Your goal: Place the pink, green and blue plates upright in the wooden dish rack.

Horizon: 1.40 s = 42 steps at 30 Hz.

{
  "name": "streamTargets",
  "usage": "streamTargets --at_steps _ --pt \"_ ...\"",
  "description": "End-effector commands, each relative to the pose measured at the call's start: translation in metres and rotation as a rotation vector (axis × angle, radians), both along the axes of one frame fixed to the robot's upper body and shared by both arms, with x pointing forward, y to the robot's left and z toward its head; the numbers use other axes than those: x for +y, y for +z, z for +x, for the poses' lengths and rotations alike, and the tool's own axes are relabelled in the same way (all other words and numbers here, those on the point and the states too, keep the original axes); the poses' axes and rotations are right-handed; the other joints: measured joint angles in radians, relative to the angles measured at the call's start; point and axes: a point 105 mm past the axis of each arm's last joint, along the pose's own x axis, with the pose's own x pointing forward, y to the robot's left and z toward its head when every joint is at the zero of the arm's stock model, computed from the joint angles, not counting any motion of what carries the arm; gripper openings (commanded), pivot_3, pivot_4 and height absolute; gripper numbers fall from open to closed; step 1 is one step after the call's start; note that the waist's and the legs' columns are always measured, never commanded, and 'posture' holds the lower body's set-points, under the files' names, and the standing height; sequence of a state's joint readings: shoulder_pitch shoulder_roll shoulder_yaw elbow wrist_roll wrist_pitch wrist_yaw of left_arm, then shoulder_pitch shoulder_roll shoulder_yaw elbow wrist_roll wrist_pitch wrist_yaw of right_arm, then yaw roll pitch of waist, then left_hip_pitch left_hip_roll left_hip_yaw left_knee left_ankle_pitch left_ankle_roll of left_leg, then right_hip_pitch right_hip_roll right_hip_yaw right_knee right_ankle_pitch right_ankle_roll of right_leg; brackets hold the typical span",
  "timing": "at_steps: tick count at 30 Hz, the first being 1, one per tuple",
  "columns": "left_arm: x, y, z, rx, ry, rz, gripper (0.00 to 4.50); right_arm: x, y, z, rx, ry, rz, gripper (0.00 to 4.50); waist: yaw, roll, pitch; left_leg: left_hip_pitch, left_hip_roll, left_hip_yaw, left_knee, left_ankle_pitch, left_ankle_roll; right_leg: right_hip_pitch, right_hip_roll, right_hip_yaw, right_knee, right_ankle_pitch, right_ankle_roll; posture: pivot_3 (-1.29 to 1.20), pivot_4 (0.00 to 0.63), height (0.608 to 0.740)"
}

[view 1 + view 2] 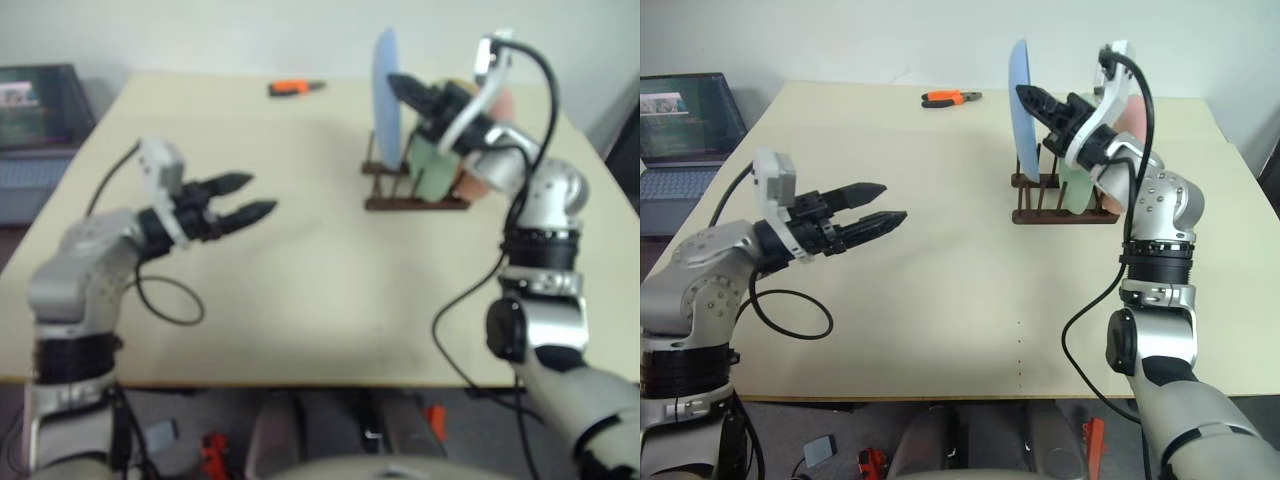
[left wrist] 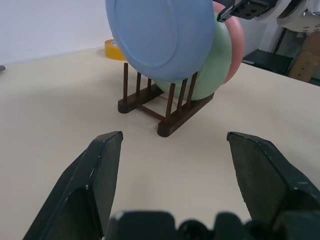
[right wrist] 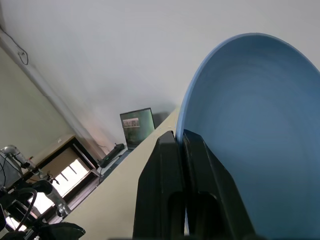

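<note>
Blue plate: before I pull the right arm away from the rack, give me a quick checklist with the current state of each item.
1. Blue plate stands upright between the pegs of the wooden dish rack: not yet; it is held above them.
2. Green plate and pink plate are in the rack behind it: ok.
3. Right gripper is shut and holds nothing: no; it holds the blue plate.
4. Right gripper's fingertips are clear of the blue plate's face: no; they grip its rim between them.
5. Left gripper is open, holds nothing and is away from the rack: ok.
6. Blue plate will stay up unsupported: cannot tell.

head pair overhead, wrist views close
</note>
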<state>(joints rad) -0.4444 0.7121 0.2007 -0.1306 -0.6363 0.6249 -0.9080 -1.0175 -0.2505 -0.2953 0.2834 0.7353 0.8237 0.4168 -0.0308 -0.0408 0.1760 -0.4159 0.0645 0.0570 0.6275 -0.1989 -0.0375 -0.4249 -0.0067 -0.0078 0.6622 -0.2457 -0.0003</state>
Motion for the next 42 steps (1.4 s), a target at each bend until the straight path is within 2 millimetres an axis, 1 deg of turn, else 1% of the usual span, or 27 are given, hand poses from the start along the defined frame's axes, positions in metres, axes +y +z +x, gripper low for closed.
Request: streamTargets --at_steps 1,12,21,25,29,31,35,42 --pt "-0.005 0.010 -0.003 -0.054 -0.016 0.008 3.66 -0.007 0.023 -0.004 -0.053 -0.006 0.039 0.00 0.000 0.000 0.000 0.000 0.000 0.000 0.000 0.000 0.000 0.000 0.000 0.000 0.000 0.000 0.000 0.00 0.150 0.740" --pt "-0.008 0.009 -0.002 -0.055 -0.022 0.009 3.66 -0.012 0.018 0.001 -0.006 -0.039 0.039 0.00 0.000 0.000 0.000 0.000 0.000 0.000 0.000 0.000 0.000 0.000 0.000 0.000 0.000 0.000 0.000 0.00 0.150 0.740" --pt "-0.009 0.008 -0.002 -0.054 -0.024 0.011 3.66 -0.013 0.015 0.001 0.012 -0.047 0.031 0.00 0.000 0.000 0.000 0.000 0.000 0.000 -0.001 0.000 0.000 0.000 0.000 0.000 -0.001 0.000 0.000 0.00 0.150 0.740" --pt "-0.008 0.008 -0.002 -0.053 -0.023 0.012 3.69 -0.013 0.015 0.001 0.011 -0.047 0.029 0.88 0.000 0.000 0.000 0.000 0.000 0.000 -0.001 0.000 0.000 0.000 0.000 0.000 -0.001 0.000 0.000 0.00 0.150 0.740" --pt "-0.008 0.008 -0.002 -0.053 -0.020 0.014 3.69 -0.014 0.014 0.002 0.007 -0.058 0.020 2.33 0.000 0.000 0.000 0.000 0.000 0.000 -0.001 0.000 0.000 0.000 0.000 0.000 -0.001 0.000 0.000 0.00 0.150 0.740" --pt "-0.008 0.008 -0.002 -0.052 -0.019 0.015 3.69 -0.015 0.013 0.003 0.005 -0.067 0.015 2.97 0.000 0.000 0.000 0.000 0.000 0.000 -0.001 0.000 0.000 0.000 0.000 0.000 -0.001 0.000 0.000 0.00 0.150 0.740" --pt "-0.008 0.008 -0.002 -0.051 -0.018 0.015 3.69 -0.016 0.014 0.003 -0.005 -0.074 0.007 4.45 0.000 0.000 0.000 0.000 0.000 0.000 -0.001 0.000 0.000 0.000 0.000 0.000 -0.001 0.000 0.000 0.00 0.150 0.740" --pt "-0.009 0.007 -0.002 -0.049 -0.016 0.016 3.69 -0.019 0.017 0.004 -0.054 -0.107 -0.053 4.49 -0.001 0.000 0.000 0.000 0.000 0.000 -0.001 0.000 0.000 0.000 0.000 0.000 -0.001 0.000 0.000 0.00 0.150 0.740"
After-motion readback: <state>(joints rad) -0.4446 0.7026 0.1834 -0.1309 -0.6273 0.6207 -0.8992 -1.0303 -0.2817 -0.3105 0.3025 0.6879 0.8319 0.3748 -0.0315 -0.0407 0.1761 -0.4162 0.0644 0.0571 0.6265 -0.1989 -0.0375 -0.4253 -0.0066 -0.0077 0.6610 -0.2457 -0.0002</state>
